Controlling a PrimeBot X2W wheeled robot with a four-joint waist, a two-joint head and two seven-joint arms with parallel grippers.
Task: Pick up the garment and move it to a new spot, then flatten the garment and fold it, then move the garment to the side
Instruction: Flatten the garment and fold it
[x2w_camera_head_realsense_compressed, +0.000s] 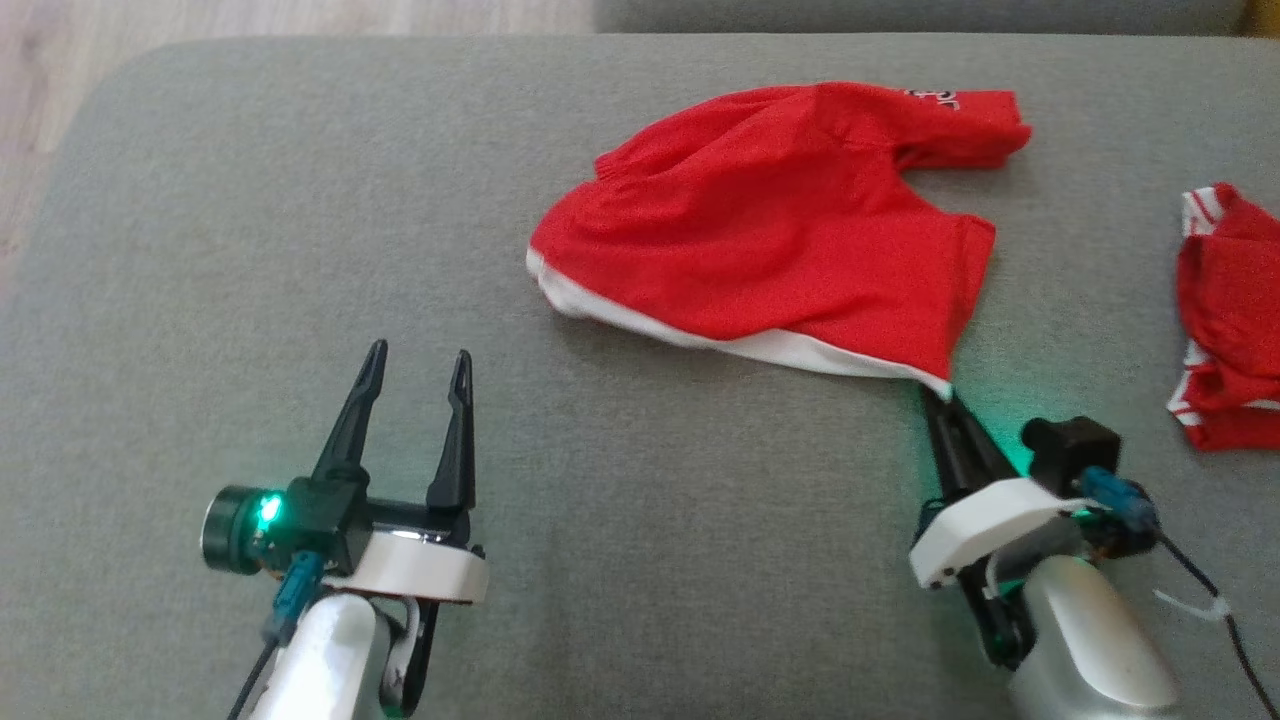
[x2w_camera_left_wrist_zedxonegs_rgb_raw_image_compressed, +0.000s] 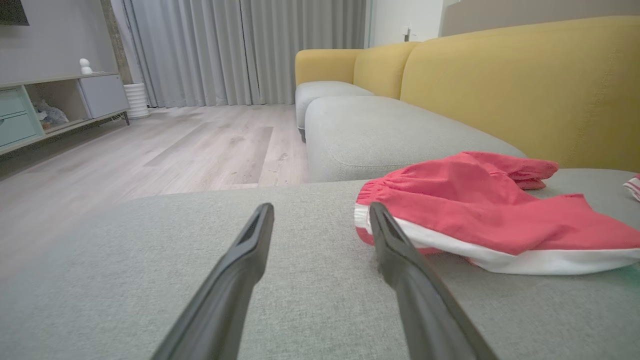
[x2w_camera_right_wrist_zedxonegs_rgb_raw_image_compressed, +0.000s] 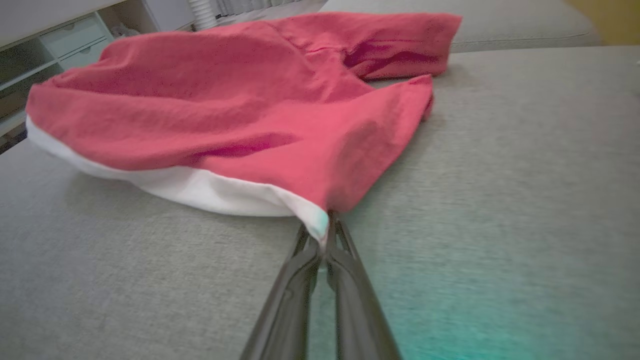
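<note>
Red shorts (x2w_camera_head_realsense_compressed: 770, 230), white-hemmed: lying rumpled on the grey sofa cushion (x2w_camera_head_realsense_compressed: 300, 200), centre-right.
Right gripper (x2w_camera_head_realsense_compressed: 942, 393): jaws clenched on the shorts' near white-hemmed corner.
Left gripper (x2w_camera_head_realsense_compressed: 420, 352): jaws spread, grasping nothing, apart from the shorts.
Second red-and-white garment (x2w_camera_head_realsense_compressed: 1230, 320): at the cushion's right.

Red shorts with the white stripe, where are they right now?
The red fabric shorts lie on the grey cushion, right of centre in the head view, their near corner pinched by the right gripper; another red-and-white garment lies further right.
</note>
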